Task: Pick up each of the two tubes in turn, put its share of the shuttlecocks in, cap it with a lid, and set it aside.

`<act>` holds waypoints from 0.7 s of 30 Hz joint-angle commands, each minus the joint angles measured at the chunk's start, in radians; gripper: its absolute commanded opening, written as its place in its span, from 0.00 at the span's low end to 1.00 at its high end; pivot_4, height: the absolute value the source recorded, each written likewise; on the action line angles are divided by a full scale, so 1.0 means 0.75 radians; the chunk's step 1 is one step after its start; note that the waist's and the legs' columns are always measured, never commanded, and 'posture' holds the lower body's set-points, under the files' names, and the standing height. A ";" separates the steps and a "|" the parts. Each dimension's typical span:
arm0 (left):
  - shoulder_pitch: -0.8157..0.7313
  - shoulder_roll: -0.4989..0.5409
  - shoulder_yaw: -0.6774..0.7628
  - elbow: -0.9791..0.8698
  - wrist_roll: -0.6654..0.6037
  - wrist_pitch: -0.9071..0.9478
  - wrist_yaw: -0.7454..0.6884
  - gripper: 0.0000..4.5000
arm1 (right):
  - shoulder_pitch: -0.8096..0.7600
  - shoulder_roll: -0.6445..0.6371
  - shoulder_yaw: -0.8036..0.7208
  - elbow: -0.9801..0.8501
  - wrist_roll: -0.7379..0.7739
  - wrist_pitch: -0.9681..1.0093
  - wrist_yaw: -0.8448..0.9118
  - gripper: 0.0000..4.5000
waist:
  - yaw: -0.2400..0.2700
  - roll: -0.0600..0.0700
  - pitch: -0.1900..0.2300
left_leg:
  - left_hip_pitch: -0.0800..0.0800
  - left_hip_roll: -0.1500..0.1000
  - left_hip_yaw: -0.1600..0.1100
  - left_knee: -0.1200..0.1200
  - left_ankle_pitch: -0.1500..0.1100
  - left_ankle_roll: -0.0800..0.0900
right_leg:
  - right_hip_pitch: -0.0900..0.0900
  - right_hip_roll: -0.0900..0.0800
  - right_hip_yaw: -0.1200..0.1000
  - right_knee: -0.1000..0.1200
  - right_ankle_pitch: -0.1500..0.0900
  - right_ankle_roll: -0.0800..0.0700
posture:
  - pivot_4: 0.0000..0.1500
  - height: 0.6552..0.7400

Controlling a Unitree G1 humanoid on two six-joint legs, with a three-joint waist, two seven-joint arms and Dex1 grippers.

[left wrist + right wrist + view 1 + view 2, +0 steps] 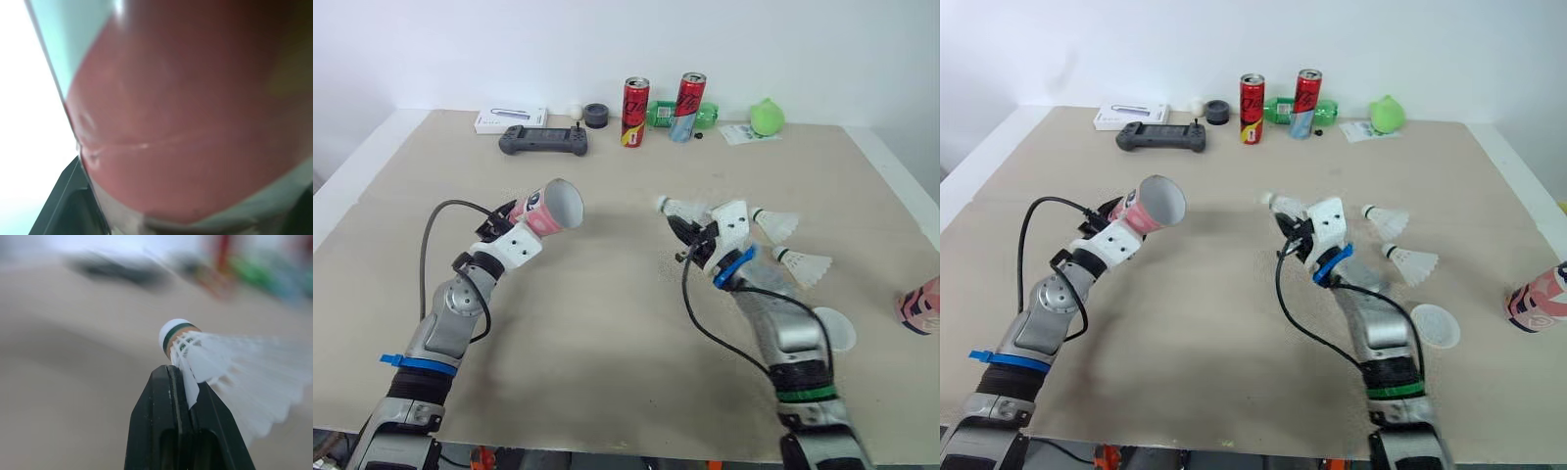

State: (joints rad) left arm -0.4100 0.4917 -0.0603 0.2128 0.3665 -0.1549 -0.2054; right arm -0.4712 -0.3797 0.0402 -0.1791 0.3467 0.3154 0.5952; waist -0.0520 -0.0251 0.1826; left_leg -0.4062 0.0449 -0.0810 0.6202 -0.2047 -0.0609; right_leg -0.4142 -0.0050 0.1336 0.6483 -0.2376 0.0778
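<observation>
**Head view.** The left claw (521,223) is seen clenched round the pink tube (546,210). The tube is held clear of the table (607,372) and tilted, with its uncapped mouth turned toward the right claw (679,221). The right claw is seen grasping a shuttlecock (672,207), cork end toward the tube's mouth. The two are apart, with bare table between them.

- A second shuttlecock (777,224) and a third shuttlecock (805,263) are noted lying on the table just to the right claw's outer side.
- A white lid (834,330) lies beside the right forearm, nearer the robot than the claw.
- The second tube (918,305), also pink-patterned, is placed well out to the right claw's right at the table edge. Whether it is upright or tilted cannot be told.
- Well beyond both claws, along the far edge, are recorded a black game controller (543,141), a white box (511,118), a red can (635,111), a second red can (688,106), a green bottle (705,116) lying behind them, and a green round object (767,117).

**Left wrist view.** The pink tube's wall (186,122) is seen hard against the claw, with one black finger (66,205) touching it.

**Right wrist view.** The right claw's (180,377) two black fingers (156,421) are seen pressed together on a white feather of the shuttlecock (225,367). The cork, white with a green band, stands just past the fingertips.
</observation>
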 commanded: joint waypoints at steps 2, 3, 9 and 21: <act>-0.043 0.011 -0.013 -0.019 0.018 0.022 -0.002 0.65 | -0.121 -0.070 0.035 -0.195 0.086 0.139 0.106 0.02 | -0.001 0.000 0.000 | 0.001 0.000 0.000 0.001 0.000 0.000 | 0.000 0.000 -0.001 0.001 -0.002 0.004 | 1.00 1.00; -0.047 0.009 -0.017 -0.016 0.019 0.030 -0.002 0.65 | -0.147 -0.085 0.066 -0.207 0.063 0.148 0.123 0.02 | -0.001 0.000 0.000 | 0.001 0.001 0.000 0.001 0.001 0.000 | 0.000 0.000 -0.001 0.001 -0.002 0.004 | 1.00 1.00; -0.067 -0.002 -0.039 -0.006 0.025 0.044 0.003 0.65 | -0.239 -0.079 0.237 -0.145 -0.097 0.111 0.137 0.02 | 0.003 0.000 0.000 | 0.001 0.001 0.000 0.002 0.002 0.000 | 0.000 0.001 -0.001 0.002 -0.001 0.003 | 1.00 1.00; -0.049 -0.012 -0.064 -0.036 0.018 0.056 0.003 0.65 | -0.303 0.068 0.265 -0.140 -0.087 0.137 0.157 0.36 | 0.004 0.000 0.000 | -0.002 0.001 0.000 0.001 0.002 -0.001 | -0.003 0.000 -0.001 0.002 0.004 -0.005 | 1.00 1.00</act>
State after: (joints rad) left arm -0.4430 0.4825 -0.1190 0.2257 0.3877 -0.1101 -0.2069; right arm -0.7008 -0.3363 0.2982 -0.2018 0.2330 0.3961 0.7143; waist -0.0490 -0.0252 0.1826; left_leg -0.4075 0.0456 -0.0808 0.6211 -0.2031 -0.0613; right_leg -0.4168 -0.0047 0.1325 0.6502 -0.2343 0.0739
